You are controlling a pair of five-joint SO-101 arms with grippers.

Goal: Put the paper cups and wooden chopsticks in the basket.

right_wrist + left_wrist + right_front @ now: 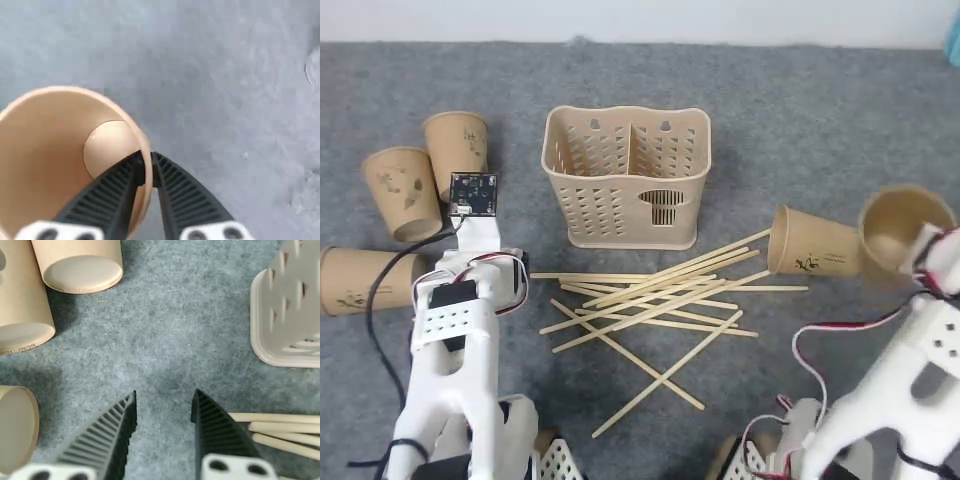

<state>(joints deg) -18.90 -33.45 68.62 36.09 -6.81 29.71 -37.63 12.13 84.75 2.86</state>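
Nearest on the left, the left arm (pixel 455 330) hangs its jaws open over bare worktop (pixel 800 100), with three paper cups (pixel 405 190) lying just left of them and the scattered chopsticks (pixel 650 300) just right, mostly lengthwise left to right. Beyond the sticks stands the basket (pixel 620 200). At the right edge the right arm (pixel 930 350) has its jaws closed on the rim of an upright cup (pixel 895 225), one jaw inside; the basket lies well to its left and slightly farther, past a lying cup (pixel 810 243).

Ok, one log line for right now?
left gripper open over mat | right gripper shut on cup rim | four other cups and chopsticks lying outside basket
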